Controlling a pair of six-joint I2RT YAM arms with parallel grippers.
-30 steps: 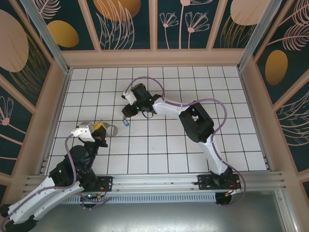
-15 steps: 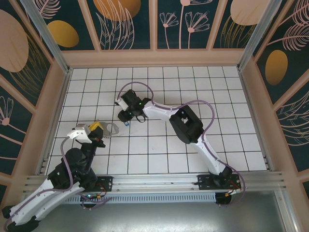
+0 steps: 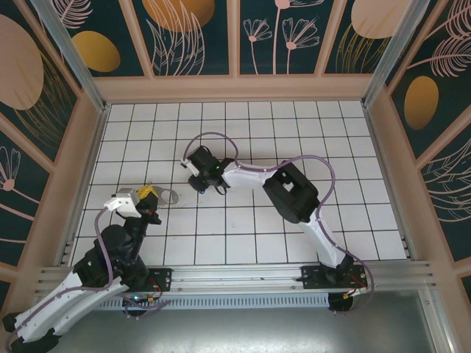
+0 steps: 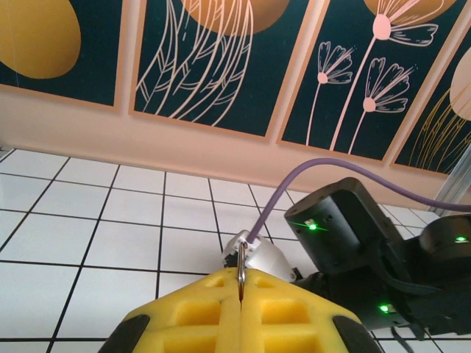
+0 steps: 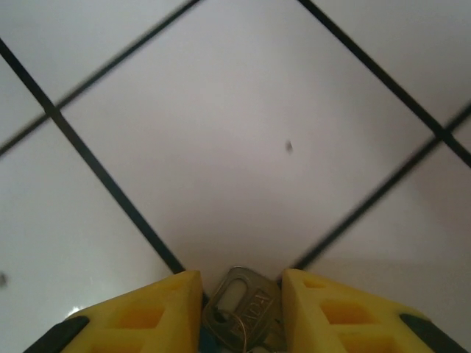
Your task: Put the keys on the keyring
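Note:
My left gripper (image 3: 152, 193) is shut on the keyring (image 3: 170, 195), a thin metal loop that sticks out to the right over the tiles. In the left wrist view the keyring (image 4: 241, 262) stands edge-on, pinched between the yellow pads of the left gripper (image 4: 241, 284). My right gripper (image 3: 199, 184) points down at the floor about one tile to the right of the ring, with a bit of blue under it. In the right wrist view the keys (image 5: 243, 305), a silver key head with a slot and a thin wire through it, lie between the fingers of the right gripper (image 5: 239, 285), touching both.
The right arm's black wrist (image 4: 346, 229) and purple cable (image 4: 324, 170) loom just beyond the left gripper. White tiled floor (image 3: 309, 140) spreads to the right and back. Dark patterned walls (image 3: 235, 88) with pink frames enclose the cell.
The right gripper has shifted slightly to the right and down onto the key, and its jaws have narrowed around it. The left gripper has stayed nearly still with the ring.

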